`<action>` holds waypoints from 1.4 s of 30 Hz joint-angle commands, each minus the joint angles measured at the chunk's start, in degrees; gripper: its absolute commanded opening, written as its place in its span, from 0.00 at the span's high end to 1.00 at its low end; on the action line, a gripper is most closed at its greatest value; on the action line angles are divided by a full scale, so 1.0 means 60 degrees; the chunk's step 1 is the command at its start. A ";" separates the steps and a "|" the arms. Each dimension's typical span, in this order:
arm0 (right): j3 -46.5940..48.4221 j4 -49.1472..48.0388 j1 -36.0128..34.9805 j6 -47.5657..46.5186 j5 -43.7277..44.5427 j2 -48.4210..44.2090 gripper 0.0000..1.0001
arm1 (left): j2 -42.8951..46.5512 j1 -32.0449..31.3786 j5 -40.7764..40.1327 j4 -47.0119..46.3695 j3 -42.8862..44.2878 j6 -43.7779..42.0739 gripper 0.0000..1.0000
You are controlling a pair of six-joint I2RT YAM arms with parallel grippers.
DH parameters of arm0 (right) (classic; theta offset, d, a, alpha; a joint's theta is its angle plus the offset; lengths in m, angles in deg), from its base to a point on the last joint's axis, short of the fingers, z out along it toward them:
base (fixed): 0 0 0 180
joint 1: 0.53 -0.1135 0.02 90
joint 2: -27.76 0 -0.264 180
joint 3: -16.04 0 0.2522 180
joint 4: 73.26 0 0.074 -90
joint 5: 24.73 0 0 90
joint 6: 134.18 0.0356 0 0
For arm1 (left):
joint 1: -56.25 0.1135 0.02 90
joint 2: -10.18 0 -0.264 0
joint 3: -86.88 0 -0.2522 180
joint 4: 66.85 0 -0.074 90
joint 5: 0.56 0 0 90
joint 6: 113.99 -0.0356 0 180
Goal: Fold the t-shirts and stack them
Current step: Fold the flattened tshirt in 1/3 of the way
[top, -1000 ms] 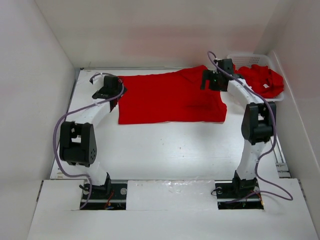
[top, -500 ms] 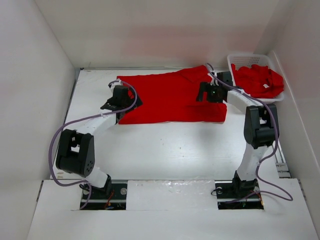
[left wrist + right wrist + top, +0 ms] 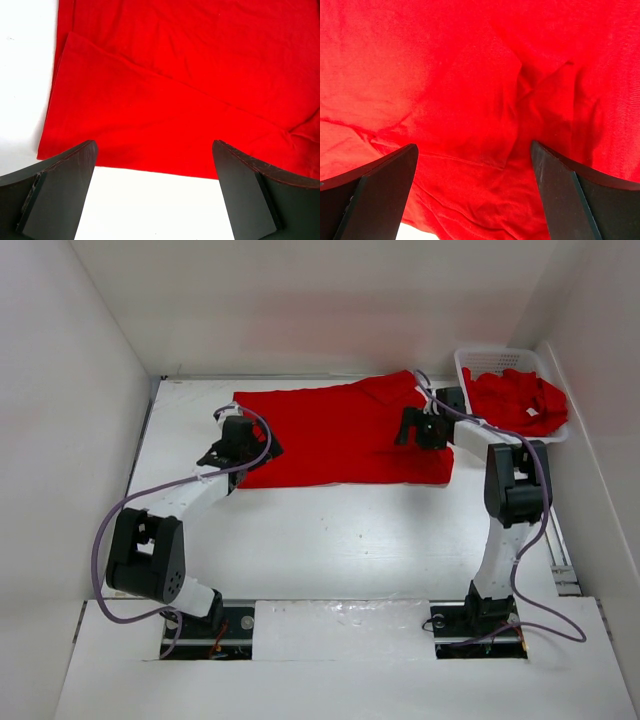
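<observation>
A bright red t-shirt lies spread flat on the white table at the back middle. My left gripper is open over its left end; in the left wrist view the shirt's folded hem lies just beyond the jaws, with bare table between them. My right gripper is open over the shirt's right end, where the cloth is wrinkled and layered. More red t-shirts lie crumpled in the basket.
A white slotted plastic basket stands at the back right corner. White walls close in the table on the left, back and right. The arm bases sit at the near edge.
My left gripper has moved slightly right and nearer at the shirt's left end. My right gripper has come slightly nearer and lower over the shirt's right end.
</observation>
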 commanded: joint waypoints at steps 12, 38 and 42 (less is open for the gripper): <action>0.0857 -0.0472 -0.0501 0.0457 -0.1387 0.0375 0.00 | 0.0664 0.0039 -0.0519 0.0009 -0.0225 0.0128 0.00; 0.0842 0.1095 -0.0486 0.1879 0.1833 -0.0328 0.68 | 0.0240 0.0039 -0.0710 0.0287 0.0036 -0.0048 0.00; 0.0842 0.1182 -0.0486 0.1967 0.1834 -0.0416 0.80 | 0.0239 0.0039 -0.0623 0.0287 0.0037 -0.0048 0.00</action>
